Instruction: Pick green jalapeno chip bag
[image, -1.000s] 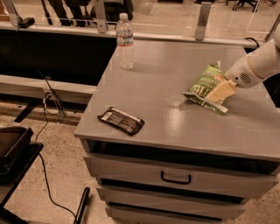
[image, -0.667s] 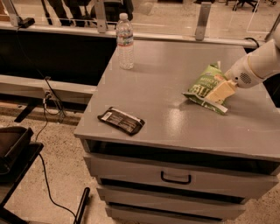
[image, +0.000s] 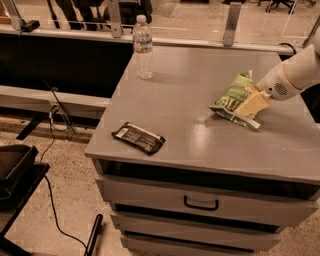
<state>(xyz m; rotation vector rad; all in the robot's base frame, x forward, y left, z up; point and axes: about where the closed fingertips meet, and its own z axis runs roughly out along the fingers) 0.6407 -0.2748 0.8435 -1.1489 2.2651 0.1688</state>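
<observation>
The green jalapeno chip bag (image: 231, 98) is a crinkly light-green bag with white lettering. It lies on the right part of the grey cabinet top (image: 190, 100). My gripper (image: 254, 103) reaches in from the right edge on a white arm (image: 295, 72). Its cream-coloured tip rests over the right half of the bag and hides part of it. The bag's lower end touches the cabinet top.
A flat black-brown packet (image: 138, 137) lies near the front left corner. A clear water bottle (image: 143, 47) stands at the back left. Drawers (image: 200, 202) are below the top. A cable (image: 52, 150) and dark equipment (image: 15, 170) are on the floor to the left.
</observation>
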